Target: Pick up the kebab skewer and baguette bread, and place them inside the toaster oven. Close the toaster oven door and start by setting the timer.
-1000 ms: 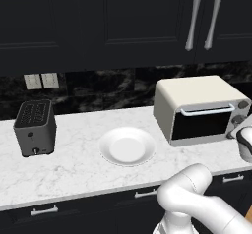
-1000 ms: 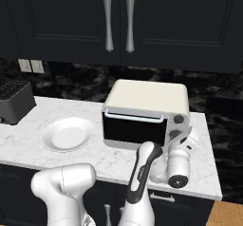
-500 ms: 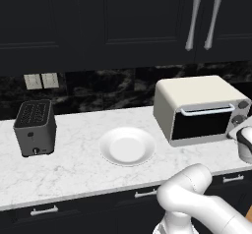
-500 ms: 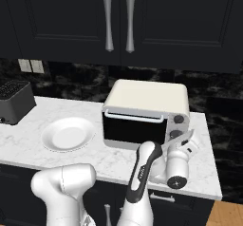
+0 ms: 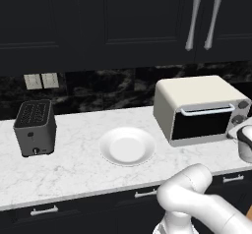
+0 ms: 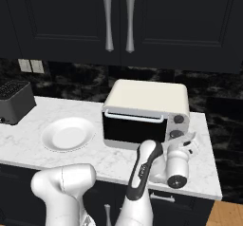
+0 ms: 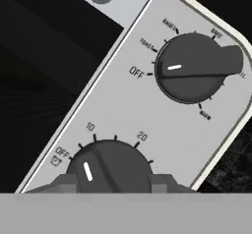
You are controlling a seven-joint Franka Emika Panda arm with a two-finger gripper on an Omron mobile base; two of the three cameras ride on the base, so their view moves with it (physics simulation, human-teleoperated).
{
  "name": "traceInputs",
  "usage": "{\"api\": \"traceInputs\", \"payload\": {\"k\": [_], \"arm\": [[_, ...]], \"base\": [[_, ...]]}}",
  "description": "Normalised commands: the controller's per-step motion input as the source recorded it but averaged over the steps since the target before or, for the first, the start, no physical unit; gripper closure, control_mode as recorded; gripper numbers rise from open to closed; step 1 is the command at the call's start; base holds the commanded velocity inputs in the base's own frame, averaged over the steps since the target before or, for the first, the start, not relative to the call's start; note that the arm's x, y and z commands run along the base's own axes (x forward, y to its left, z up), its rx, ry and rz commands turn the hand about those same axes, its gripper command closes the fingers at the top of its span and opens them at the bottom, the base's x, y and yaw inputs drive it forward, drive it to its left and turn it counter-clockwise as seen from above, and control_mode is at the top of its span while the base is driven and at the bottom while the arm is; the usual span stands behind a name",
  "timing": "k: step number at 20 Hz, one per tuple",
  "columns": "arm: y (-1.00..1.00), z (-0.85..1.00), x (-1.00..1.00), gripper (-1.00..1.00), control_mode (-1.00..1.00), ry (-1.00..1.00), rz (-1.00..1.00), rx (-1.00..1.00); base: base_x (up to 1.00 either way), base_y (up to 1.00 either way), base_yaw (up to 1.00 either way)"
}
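Claw point(image 7: 114, 181) fingers straddle the timer knob point(image 7: 108, 166), apparently clamped on it; knob ridge runs eleven to five o'clock, pointer between OFF and 10. Toaster oven point(image 6: 144, 111) door point(image 6: 134, 127) closed, directly ahead of claw

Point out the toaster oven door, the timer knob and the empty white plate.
toaster oven door point(image 6: 133, 129): right base view, on the dark glass below the silver handle.
timer knob point(image 7: 109, 166): hand view, on the lower dial's dark face, between the gripper's fingertips.
white plate point(image 5: 127, 145): left base view, on the plate's bare centre.
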Motion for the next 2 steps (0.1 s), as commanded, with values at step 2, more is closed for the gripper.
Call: {"api": "traceInputs", "payload": {"k": [2], "arm": [[0.0,0.0,0.0,1.0,-1.0,0.04,0.0,0.17]], "base": [[0.0,0.0,0.0]]}}
